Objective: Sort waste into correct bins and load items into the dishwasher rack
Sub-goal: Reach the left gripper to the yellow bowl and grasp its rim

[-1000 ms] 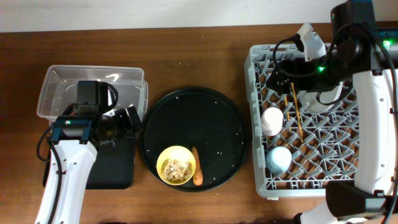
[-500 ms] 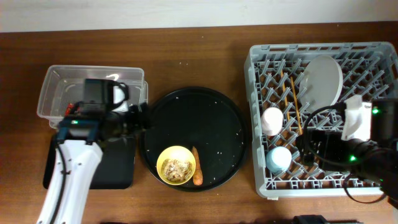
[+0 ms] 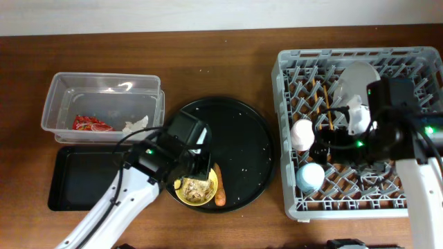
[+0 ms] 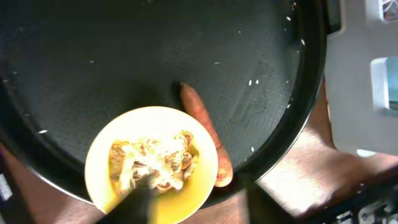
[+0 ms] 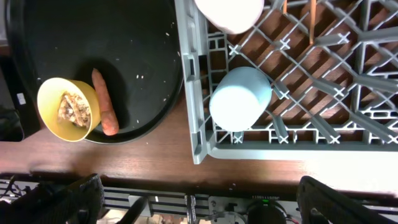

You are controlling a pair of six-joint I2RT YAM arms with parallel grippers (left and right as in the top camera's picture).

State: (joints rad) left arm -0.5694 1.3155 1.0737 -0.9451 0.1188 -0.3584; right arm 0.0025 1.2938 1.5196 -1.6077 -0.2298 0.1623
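The yellow bowl [image 3: 197, 188] with beige food scraps [image 4: 152, 163] sits on the round black tray, with the orange carrot piece [image 3: 220, 188] touching its right side. My left gripper [image 4: 196, 202] is open just above the bowl, one finger over its inside and the other beyond the carrot [image 4: 205, 140]. The red wrapper [image 3: 90, 124] and white tissue [image 3: 136, 124] lie in the clear tub [image 3: 62, 90]. The black rectangular tray [image 3: 83, 180] looks empty. The rack [image 3: 287, 131] holds the grey plate [image 3: 353, 79], chopsticks [image 3: 325, 104], white-pink cup [image 3: 302, 133] and blue cup [image 3: 309, 177]. My right gripper [image 3: 322, 146] is open and empty above the rack.
The large round black tray [image 3: 242, 138] lies between the bins and the rack, with rice grains scattered on it. The rack's left wall [image 5: 189, 74] stands close to that tray's rim. In the right wrist view the table's front edge runs just below the rack.
My left arm has swung from over the clear tub to above the yellow bowl, uncovering the wrapper and tissue. My right arm has moved from the rack's back to above its middle.
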